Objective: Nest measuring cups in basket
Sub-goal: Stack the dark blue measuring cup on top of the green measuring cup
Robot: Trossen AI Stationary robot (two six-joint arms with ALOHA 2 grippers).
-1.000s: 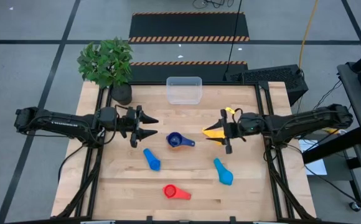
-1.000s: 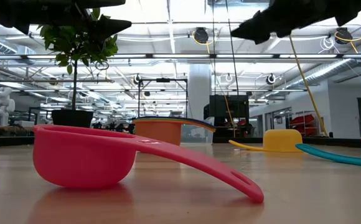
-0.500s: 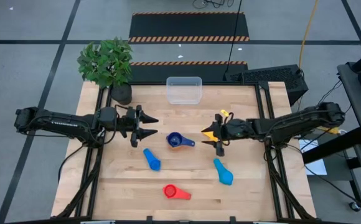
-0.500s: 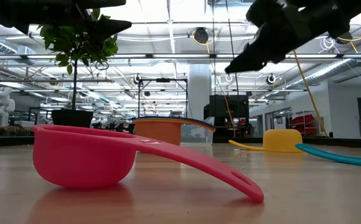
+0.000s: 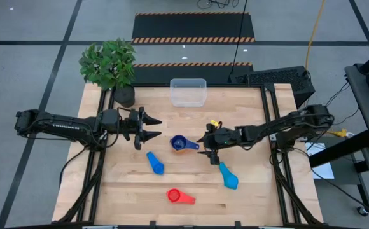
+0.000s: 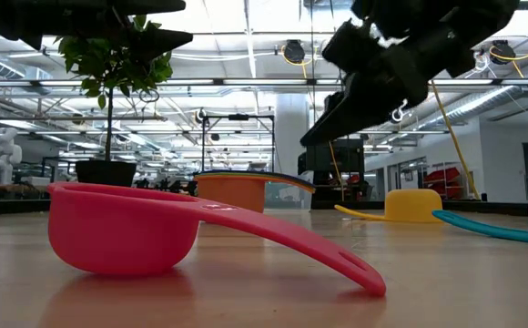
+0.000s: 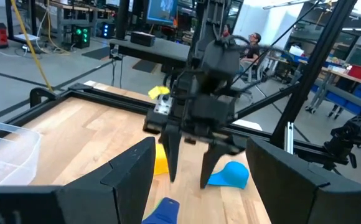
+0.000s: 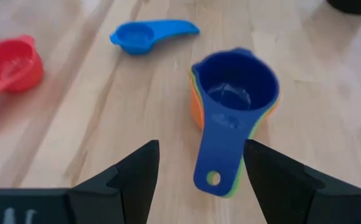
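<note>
A dark blue cup [image 5: 179,143] sits nested on orange and green cups [image 8: 196,109], handle toward my right gripper. A blue cup [image 5: 154,162], a light blue cup [image 5: 228,176] and a red cup [image 5: 178,196] lie singly on the table. The yellow cup [image 7: 160,163] rests on the table under my right arm. The clear basket [image 5: 188,92] stands at the far edge. My right gripper [image 5: 205,147] hangs open just right of the stack, tipped down, above the handle [image 8: 215,155]. My left gripper [image 5: 156,129] waits open, left of the stack.
A potted plant [image 5: 111,63] stands at the far left corner, beside the basket. Bare wood lies between the stack and the basket. The red cup [image 6: 127,232] fills the low view's foreground, with the orange cup [image 6: 246,191] and the yellow cup [image 6: 410,205] behind.
My right gripper has moved toward the table's left, from over the yellow cup to just right of the dark blue stack, and has tipped its fingers downward. No cup has moved.
</note>
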